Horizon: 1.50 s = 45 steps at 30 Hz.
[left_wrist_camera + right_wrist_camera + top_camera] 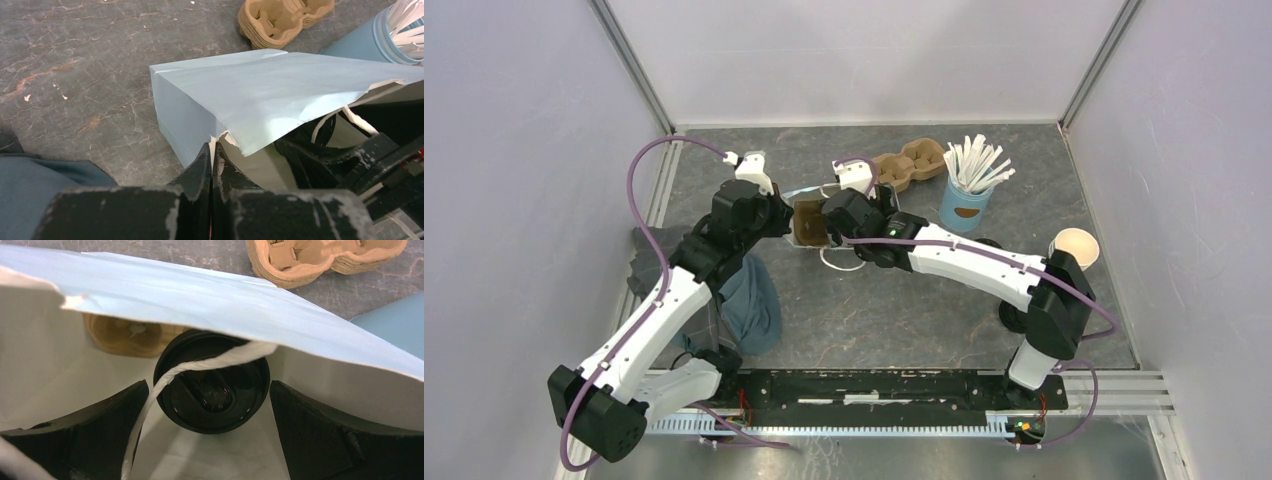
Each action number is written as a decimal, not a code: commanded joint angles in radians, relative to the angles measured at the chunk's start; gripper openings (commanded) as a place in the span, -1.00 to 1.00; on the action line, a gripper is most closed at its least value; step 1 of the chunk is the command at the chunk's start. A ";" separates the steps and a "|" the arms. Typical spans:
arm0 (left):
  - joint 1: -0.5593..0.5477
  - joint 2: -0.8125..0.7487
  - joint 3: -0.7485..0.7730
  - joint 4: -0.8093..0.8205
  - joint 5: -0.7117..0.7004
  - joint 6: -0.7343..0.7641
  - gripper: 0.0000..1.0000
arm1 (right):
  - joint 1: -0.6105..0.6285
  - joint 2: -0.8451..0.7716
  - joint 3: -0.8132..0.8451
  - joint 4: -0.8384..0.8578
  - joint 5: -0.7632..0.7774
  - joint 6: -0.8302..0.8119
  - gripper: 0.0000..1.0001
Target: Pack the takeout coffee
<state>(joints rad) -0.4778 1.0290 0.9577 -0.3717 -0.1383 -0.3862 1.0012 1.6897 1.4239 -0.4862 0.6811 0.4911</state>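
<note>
Pinching bag (240, 95) rim: left gripper (212, 150); right gripper (206, 392) spread wide, flanking coffee (215, 407).

We count one blue paper bag (260, 95), one black-lidded cup (212, 390), one lidless cup (1074, 243), one light-blue cup of white sticks (967, 205), one bagged pulp carrier (122, 337), one stack of pulp carriers (909, 165) too tight for us to count, one dark blue cloth (754, 300).

The grey marbled table (904, 310) bears a blue bag (250, 95), pulp carrier (909, 163), stick-filled cup (965, 208) and cloth (754, 300).
</note>
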 commanded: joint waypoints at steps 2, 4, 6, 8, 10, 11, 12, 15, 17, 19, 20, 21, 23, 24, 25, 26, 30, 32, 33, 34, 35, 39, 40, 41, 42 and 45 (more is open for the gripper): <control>-0.005 -0.013 -0.015 0.034 0.019 -0.021 -0.96 | -0.018 0.035 -0.012 0.080 0.002 -0.050 0.96; -0.005 -0.018 -0.018 0.034 0.020 -0.015 -0.96 | -0.027 0.046 -0.011 0.082 -0.008 -0.054 0.92; -0.006 -0.023 -0.020 0.034 0.017 -0.010 -0.96 | -0.032 0.054 -0.014 0.086 -0.014 -0.055 0.85; -0.005 -0.029 -0.020 0.034 0.012 -0.007 -0.96 | -0.035 0.060 -0.016 0.084 -0.013 -0.054 0.80; -0.005 -0.030 -0.020 0.034 0.009 -0.004 -0.96 | -0.036 0.062 -0.017 0.083 -0.008 -0.060 0.76; -0.006 -0.030 -0.020 0.034 0.008 -0.002 -0.96 | -0.037 0.062 -0.018 0.089 -0.007 -0.070 0.74; -0.005 -0.029 -0.019 0.034 0.007 -0.002 -0.96 | -0.036 0.062 -0.019 0.097 -0.005 -0.080 0.71; -0.005 -0.027 -0.019 0.033 0.005 -0.001 -0.96 | -0.036 0.063 -0.010 0.105 -0.004 -0.106 0.59; -0.005 -0.026 -0.018 0.033 0.003 0.001 -0.96 | -0.037 0.058 0.001 0.107 -0.013 -0.118 0.46; -0.005 -0.023 -0.016 0.028 -0.008 0.001 -0.96 | -0.036 0.047 0.012 0.102 -0.019 -0.124 0.31; -0.005 -0.022 -0.016 0.027 -0.009 0.002 -0.96 | -0.035 0.039 0.017 0.098 -0.022 -0.130 0.26; -0.005 -0.020 -0.016 0.027 -0.013 0.003 -0.96 | -0.037 0.031 0.019 0.097 -0.026 -0.133 0.20; -0.006 -0.015 -0.015 0.021 -0.022 0.003 -0.96 | -0.036 0.009 0.024 0.091 -0.039 -0.144 0.10; -0.005 -0.012 -0.014 0.018 -0.028 0.003 -0.96 | -0.036 -0.001 0.027 0.087 -0.045 -0.149 0.06; -0.006 -0.009 -0.014 0.015 -0.036 0.001 -0.96 | -0.036 -0.011 0.032 0.077 -0.051 -0.153 0.03; -0.006 -0.004 -0.011 0.010 -0.044 0.000 -0.96 | -0.035 -0.021 0.039 0.065 -0.056 -0.153 0.01; -0.006 0.021 0.009 -0.018 -0.077 -0.009 -0.96 | -0.031 -0.070 0.046 0.023 -0.089 -0.162 -0.04; -0.005 0.035 0.026 -0.041 -0.096 -0.015 -0.96 | -0.028 -0.103 0.041 0.009 -0.110 -0.170 -0.07; -0.005 0.043 0.034 -0.050 -0.102 -0.017 -0.96 | -0.026 -0.123 0.035 0.005 -0.121 -0.175 -0.09; -0.005 0.048 0.040 -0.059 -0.105 -0.019 -0.96 | -0.024 -0.146 0.024 0.003 -0.127 -0.179 -0.10; -0.005 0.050 0.044 -0.063 -0.106 -0.021 -0.96 | -0.023 -0.166 0.010 0.005 -0.137 -0.178 -0.10; -0.005 0.055 0.046 -0.064 -0.098 -0.028 -0.96 | -0.023 -0.261 -0.061 0.058 -0.188 -0.182 -0.19; -0.005 0.057 0.047 -0.066 -0.095 -0.029 -0.96 | -0.023 -0.281 -0.069 0.076 -0.199 -0.185 -0.21; -0.005 0.058 0.049 -0.067 -0.092 -0.029 -0.96 | -0.022 -0.293 -0.076 0.085 -0.210 -0.185 -0.23; -0.005 0.061 0.050 -0.069 -0.088 -0.028 -0.96 | -0.022 -0.306 -0.077 0.091 -0.218 -0.188 -0.27; -0.005 0.066 0.057 -0.071 -0.079 -0.015 -0.96 | -0.023 -0.334 -0.066 0.091 -0.245 -0.201 -0.32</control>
<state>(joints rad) -0.4801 1.0763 0.9848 -0.4175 -0.2081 -0.3859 0.9756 1.3975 1.3590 -0.4507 0.4877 0.3157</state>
